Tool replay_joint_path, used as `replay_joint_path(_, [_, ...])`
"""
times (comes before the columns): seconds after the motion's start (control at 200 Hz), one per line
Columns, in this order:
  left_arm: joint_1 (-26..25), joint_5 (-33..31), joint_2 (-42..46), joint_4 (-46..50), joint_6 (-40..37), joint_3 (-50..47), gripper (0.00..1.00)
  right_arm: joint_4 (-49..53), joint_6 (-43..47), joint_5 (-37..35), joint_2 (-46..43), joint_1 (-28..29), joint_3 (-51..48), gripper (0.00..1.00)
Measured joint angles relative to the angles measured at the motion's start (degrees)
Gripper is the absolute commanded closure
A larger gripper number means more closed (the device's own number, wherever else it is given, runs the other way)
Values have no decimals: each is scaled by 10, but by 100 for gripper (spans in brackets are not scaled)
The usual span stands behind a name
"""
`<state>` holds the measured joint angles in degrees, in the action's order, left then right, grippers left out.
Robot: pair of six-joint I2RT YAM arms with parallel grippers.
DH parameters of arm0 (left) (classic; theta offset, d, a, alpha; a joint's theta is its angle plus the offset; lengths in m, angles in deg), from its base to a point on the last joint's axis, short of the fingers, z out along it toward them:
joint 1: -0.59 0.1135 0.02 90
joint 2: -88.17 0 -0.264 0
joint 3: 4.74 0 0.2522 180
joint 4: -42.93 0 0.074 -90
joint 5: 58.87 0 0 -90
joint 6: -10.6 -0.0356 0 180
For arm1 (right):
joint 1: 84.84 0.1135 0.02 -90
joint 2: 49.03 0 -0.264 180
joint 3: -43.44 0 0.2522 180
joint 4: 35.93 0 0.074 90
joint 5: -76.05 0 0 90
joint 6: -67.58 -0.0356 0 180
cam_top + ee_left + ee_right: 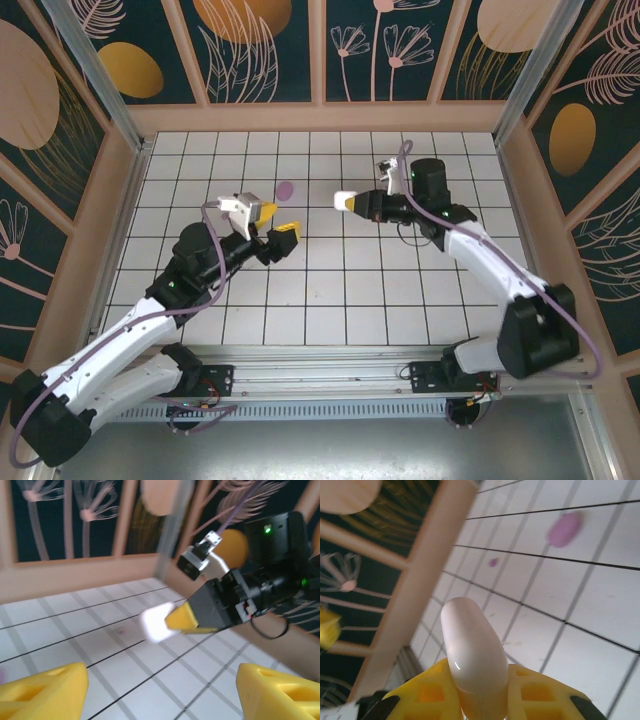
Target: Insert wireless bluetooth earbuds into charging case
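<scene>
Right wrist: charging case (pixel 475 650) (glossy) between fingers (pixel 427 692)

Between my left hand (pixel 277 222) and the charging case (pixel 343 198) jutting from my right hand (pixel 352 203), the bench (pixel 330 300) is free, with a purple oval (pixel 286 189) lying just beyond the gap.

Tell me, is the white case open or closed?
Closed. The case looks like one smooth pebble with no lid sticking up, pinched in the right gripper.
</scene>
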<state>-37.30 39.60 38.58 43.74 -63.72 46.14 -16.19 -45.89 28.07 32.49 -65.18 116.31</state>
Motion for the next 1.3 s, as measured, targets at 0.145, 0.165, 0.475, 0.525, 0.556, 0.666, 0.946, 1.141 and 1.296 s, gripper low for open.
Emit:
replay_joint_path(0.145, [0,-80,16,56,-20,-33,22,11,4,-22,148,-14,91,88])
replay_joint_path(0.165, [0,-86,16,61,-22,-36,22,11,5,-26,173,-14,107,88])
replay_joint_path(0.475, [0,-140,25,82,-33,-89,22,26,-2,-16,443,-17,307,88])
replay_joint_path(0.525, [0,-142,25,80,-33,-97,22,31,-8,-10,470,-17,330,87])
replay_joint_path(0.556, [0,-144,25,80,-33,-103,22,34,-9,-4,486,-17,345,87])
replay_joint_path(0.666, [0,-148,24,74,-32,-112,22,41,-14,12,530,-17,389,87])
replay_joint_path(0.946, [0,-153,15,62,-33,-113,22,112,-19,21,590,-14,492,72])
replay_joint_path(1.141, [0,-159,7,58,-33,-113,23,189,1,-23,591,-5,535,54])
replay_joint_path(1.296, [0,-165,7,59,-33,-113,21,236,11,-75,590,1,564,47])
